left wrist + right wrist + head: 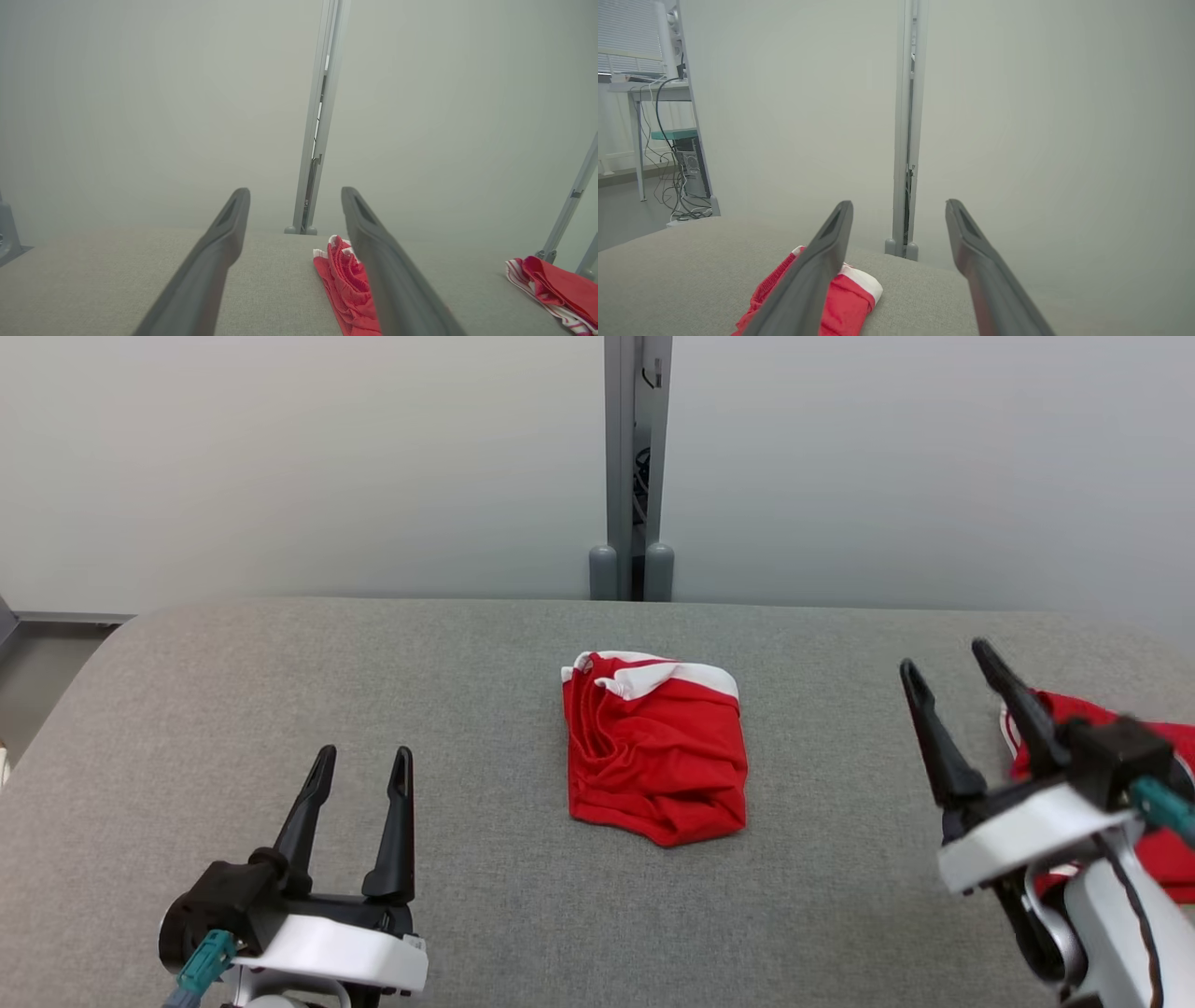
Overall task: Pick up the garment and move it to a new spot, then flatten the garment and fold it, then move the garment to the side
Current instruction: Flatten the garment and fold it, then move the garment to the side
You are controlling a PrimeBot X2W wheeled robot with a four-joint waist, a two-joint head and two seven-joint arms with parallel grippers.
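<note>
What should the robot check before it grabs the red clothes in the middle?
1. Left gripper open and holding nothing: ok.
2. Right gripper open and holding nothing: ok.
3. Garment on the table between both grippers, untouched: ok.
4. Garment neatly folded: cannot tell; it is compact but wrinkled.
5. Room at the table's right side: not ok; a second garment lies there, by the right gripper.
</note>
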